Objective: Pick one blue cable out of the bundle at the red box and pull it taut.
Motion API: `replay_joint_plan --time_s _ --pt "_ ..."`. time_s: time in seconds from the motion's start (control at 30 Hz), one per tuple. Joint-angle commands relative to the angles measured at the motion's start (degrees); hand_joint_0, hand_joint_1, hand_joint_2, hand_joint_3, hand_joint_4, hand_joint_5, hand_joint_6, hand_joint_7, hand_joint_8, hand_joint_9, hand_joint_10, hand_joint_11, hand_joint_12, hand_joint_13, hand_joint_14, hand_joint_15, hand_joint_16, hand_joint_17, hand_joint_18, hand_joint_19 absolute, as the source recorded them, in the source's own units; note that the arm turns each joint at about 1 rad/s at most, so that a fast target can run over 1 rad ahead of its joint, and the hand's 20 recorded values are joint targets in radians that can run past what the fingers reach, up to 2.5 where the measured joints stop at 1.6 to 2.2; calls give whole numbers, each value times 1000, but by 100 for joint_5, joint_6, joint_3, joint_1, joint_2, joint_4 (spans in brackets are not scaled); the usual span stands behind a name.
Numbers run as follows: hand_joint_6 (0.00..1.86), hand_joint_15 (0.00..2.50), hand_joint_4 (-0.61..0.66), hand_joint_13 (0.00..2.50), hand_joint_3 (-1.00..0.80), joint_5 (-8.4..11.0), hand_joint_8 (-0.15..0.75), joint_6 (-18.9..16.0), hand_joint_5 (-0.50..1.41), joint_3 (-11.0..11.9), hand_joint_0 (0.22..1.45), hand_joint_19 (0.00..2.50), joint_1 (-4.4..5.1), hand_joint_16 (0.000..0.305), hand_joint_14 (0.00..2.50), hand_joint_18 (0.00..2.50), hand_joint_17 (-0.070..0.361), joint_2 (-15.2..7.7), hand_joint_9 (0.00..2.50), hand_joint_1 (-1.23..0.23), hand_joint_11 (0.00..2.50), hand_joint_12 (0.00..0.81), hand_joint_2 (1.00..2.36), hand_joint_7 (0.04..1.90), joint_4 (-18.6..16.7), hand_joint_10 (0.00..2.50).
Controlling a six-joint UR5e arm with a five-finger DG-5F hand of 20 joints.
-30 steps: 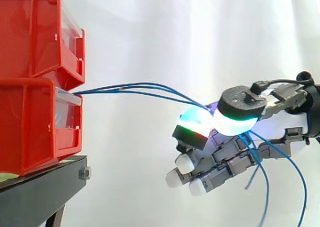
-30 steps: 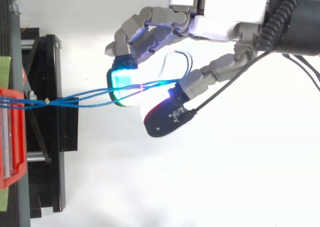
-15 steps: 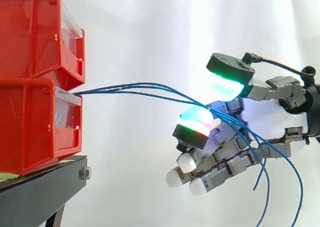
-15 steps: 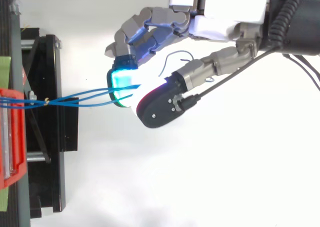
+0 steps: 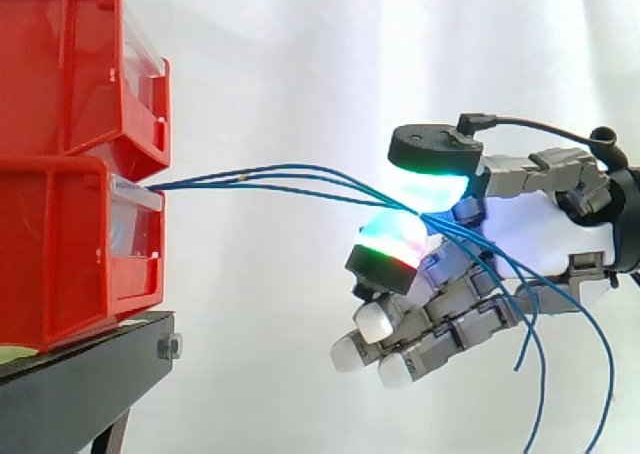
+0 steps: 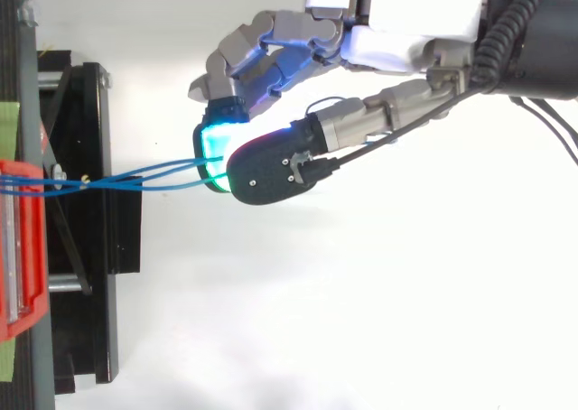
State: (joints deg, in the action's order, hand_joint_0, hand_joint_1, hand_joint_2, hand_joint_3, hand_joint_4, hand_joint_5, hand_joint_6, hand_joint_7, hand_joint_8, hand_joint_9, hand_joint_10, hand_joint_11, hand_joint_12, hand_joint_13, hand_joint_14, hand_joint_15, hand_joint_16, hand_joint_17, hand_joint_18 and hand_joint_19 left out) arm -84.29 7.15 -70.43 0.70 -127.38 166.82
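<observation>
Right of the red box (image 5: 80, 244), your hand (image 5: 545, 236) pinches the blue cables (image 5: 260, 177) between thumb and fingertip pad (image 5: 392, 242).

Blue cables (image 5: 245, 178): thin bundle, several strands, exit front of lower red bin (image 5: 60, 254), run approx. level to the right w/ slight fan. At the hand (image 5: 550, 236) they bend; loose ends droop down.

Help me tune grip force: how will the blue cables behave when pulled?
Probably floppy: past the hand the blue cables droop in loose arcs. Likely light, thin, so apt to slip. Bunched at the red box, one may drag others.
</observation>
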Motion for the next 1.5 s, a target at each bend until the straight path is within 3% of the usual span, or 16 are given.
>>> replay_joint_plan --time_s 0.0,0.2,0.33,0.43,0.57,0.7,1.07,1.17,1.37,1.47 --pt "858 149 191 344 -95 1 382 -3 -160 3 573 219 0 63 6 374 142 3 741 -762 422 404 1022 1122 0 11" --pt "864 140 150 335 -123 1 367 -3 -169 3 598 203 0 62 5 368 139 3 711 -818 425 398 1022 1079 0 11" --pt "860 146 199 320 -224 1 361 -3 -173 3 600 213 0 62 6 351 139 -6 689 -826 412 395 1020 1048 0 13" --pt "850 151 214 321 -399 1 370 -3 -164 3 547 228 0 63 6 351 142 3 703 -783 401 402 1009 998 9 10" --pt "800 157 218 318 -474 1 389 14 -151 3 490 240 0 67 6 349 151 3 702 -694 395 421 1002 988 17 9" --pt "779 156 212 312 -447 1 389 23 -142 3 503 243 0 66 6 337 149 3 700 -684 390 416 1004 1032 9 9" --pt "848 144 175 322 -116 1 379 23 -160 3 580 218 0 62 6 352 139 3 711 -770 409 398 1022 1179 0 10" --pt "873 138 131 320 -127 1 367 14 -175 12 606 196 0 62 5 356 139 3 685 -823 419 398 1022 1072 0 11" --pt "856 123 163 306 -299 9 348 23 -174 38 657 180 0 62 5 354 139 3 664 -912 406 396 1016 987 17 12" --pt "825 123 204 308 -358 9 331 23 -146 38 610 206 0 61 5 348 137 3 684 -854 359 391 1012 1143 17 9"
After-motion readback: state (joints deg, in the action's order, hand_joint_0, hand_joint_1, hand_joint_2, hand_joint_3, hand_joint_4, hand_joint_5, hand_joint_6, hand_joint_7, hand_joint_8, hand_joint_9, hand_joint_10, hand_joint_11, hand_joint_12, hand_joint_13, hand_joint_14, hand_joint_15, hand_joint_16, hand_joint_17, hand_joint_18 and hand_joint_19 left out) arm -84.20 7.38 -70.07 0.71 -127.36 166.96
